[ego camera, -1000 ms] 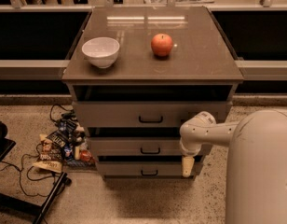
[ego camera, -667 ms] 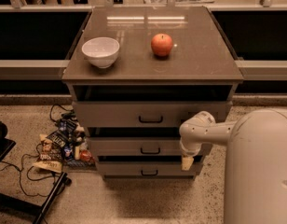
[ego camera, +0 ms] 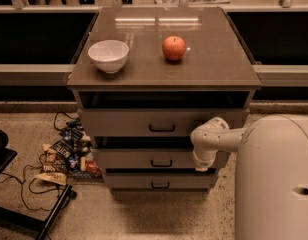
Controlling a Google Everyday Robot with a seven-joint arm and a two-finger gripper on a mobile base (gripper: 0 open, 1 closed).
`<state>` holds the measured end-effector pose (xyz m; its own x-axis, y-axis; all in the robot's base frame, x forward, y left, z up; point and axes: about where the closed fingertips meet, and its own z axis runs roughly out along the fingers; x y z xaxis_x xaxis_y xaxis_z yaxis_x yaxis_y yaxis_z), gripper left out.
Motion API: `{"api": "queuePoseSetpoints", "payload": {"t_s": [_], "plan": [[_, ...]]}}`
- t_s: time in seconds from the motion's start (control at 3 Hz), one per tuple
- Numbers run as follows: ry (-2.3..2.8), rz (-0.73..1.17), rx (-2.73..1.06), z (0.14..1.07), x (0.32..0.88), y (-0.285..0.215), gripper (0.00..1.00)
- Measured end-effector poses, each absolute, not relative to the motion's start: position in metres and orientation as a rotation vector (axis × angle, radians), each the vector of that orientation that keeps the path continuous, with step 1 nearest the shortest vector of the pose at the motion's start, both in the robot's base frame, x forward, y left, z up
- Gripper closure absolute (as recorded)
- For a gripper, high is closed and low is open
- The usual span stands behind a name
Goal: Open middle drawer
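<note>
Where the gripper (ego camera: 201, 167) hangs at the right end of the middle drawer (ego camera: 129, 160), its state cannot be told. The handle (ego camera: 161, 163) lies apart.

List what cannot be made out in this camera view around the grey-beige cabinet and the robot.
Camera view:
Gripper, at the right end of the flat grey-beige middle drawer front: the white robot arm covers most of it, so contact cannot be told.
Middle drawer's inside: hidden in shadow under the upper drawer front.
Small packets on the floor, left: too small to name.
Rounded white robot body: cut by right and lower edges.
</note>
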<state>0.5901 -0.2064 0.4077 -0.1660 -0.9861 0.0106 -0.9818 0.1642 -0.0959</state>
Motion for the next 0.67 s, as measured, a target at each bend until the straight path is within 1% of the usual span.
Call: {"api": "queuePoseSetpoints", "payload": {"t_s": [0.33, 0.67], "plan": [[2.355, -0.124, -1.993, 0.4093, 0.5901, -0.2064, 0.96], [2.355, -0.124, -1.993, 0.4099, 0.5901, -0.2064, 1.00]]}}
